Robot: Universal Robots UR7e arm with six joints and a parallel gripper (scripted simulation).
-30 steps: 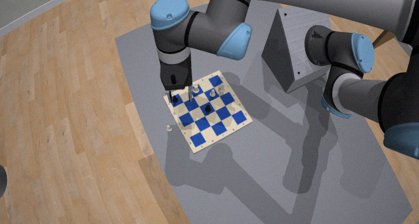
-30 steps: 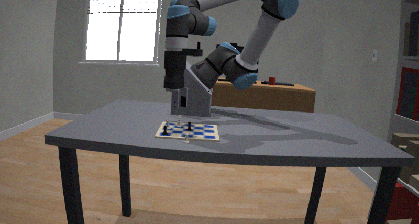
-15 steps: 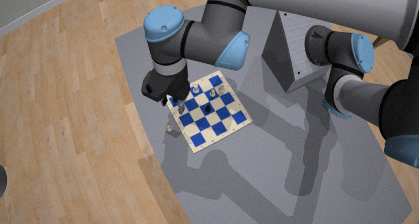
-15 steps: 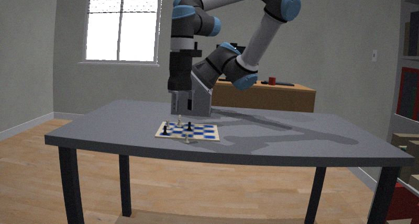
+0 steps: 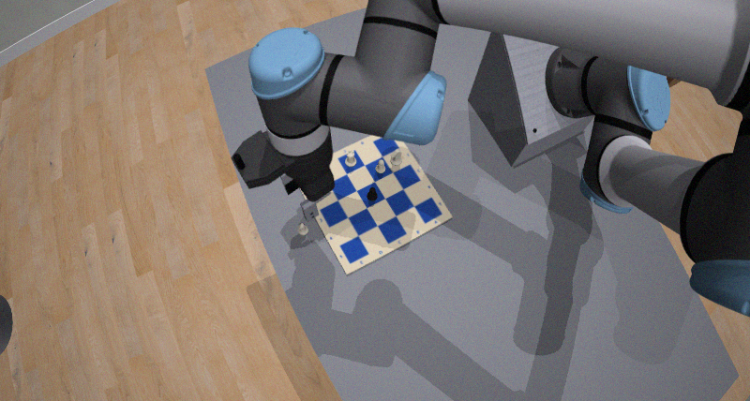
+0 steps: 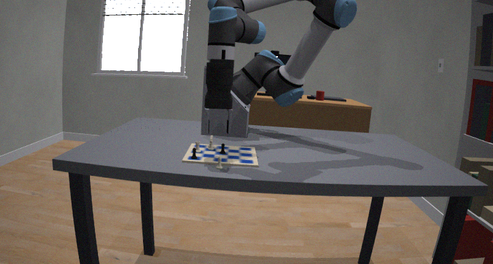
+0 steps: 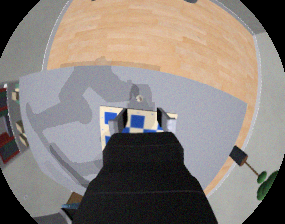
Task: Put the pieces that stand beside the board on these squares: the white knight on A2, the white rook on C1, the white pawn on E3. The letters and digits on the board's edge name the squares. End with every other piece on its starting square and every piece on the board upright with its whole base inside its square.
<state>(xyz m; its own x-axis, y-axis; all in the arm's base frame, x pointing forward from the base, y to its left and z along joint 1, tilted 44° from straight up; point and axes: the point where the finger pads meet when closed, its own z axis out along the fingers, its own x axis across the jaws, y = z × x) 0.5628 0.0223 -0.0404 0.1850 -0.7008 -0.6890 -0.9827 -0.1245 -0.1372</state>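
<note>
The white pawn (image 5: 302,229) (image 6: 219,163) (image 7: 139,98) stands upright on the table, just outside the board (image 5: 348,270) (image 6: 256,160) (image 7: 104,131) on its E side. My gripper (image 5: 308,212) (image 6: 218,126) (image 7: 142,114) is open and empty, above the board's E-side edge; the wrist view shows the pawn beyond the fingertips. The white knight (image 5: 396,160) stands on A2 and the white rook (image 5: 350,159) (image 6: 197,146) on C1, both upright. E3 (image 5: 334,214) bears no piece.
Another white piece (image 5: 381,167) stands on B2. One black piece (image 5: 371,193) (image 6: 222,148) stands on C3. Another black piece (image 6: 193,153) stands on E1, hidden behind the gripper in the top view. The table's edge lies beyond the pawn.
</note>
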